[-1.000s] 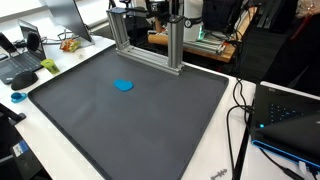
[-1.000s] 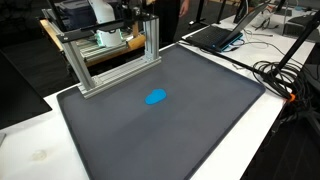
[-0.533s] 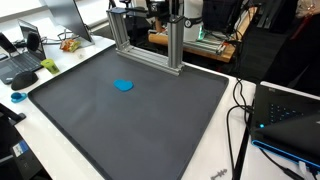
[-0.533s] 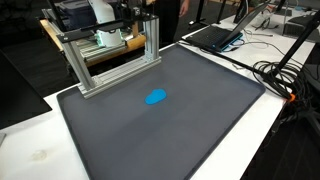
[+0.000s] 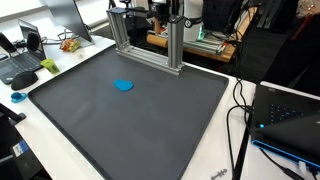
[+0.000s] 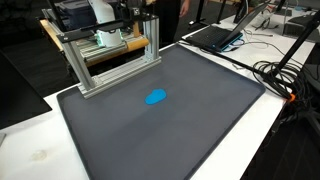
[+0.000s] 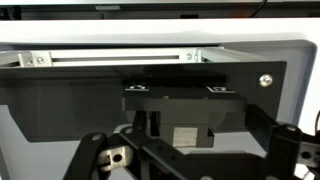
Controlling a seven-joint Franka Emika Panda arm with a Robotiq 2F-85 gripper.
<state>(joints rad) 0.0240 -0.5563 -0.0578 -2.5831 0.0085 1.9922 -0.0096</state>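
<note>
Behind the aluminium frame (image 5: 150,45), at the far edge of the mat (image 5: 150,125), the arm sits pulled back, and its pincer (image 7: 190,162) shows only in the wrist view. There its black linkages splay to either side with the jaws standing wide apart and a black block between them. It touches nothing.

The loose thing on the mat nearest it is the blue piece (image 5: 124,85). This lies in front of the frame, out on the open mat and well apart from the frame's posts, and shows in both exterior views (image 6: 156,97). It does not appear in the wrist view.

As a judgement, this is the waiting stage: no approach is under way and no contact has been made. Any reach for the blue piece would call for the arm to come past the frame, lower over the mat and bring the spread jaws down on either side of a very low object, so the fingertips would have to come almost onto the surface.

The blue piece looks flat, rounded and slightly irregular, with a smooth, bright, matte face; what it is made of cannot be told. The mat is dark grey, large, rectangular and dull, perhaps rubbery. The frame is square-section extruded metal, silvery, slotted and hard-edged.
</note>
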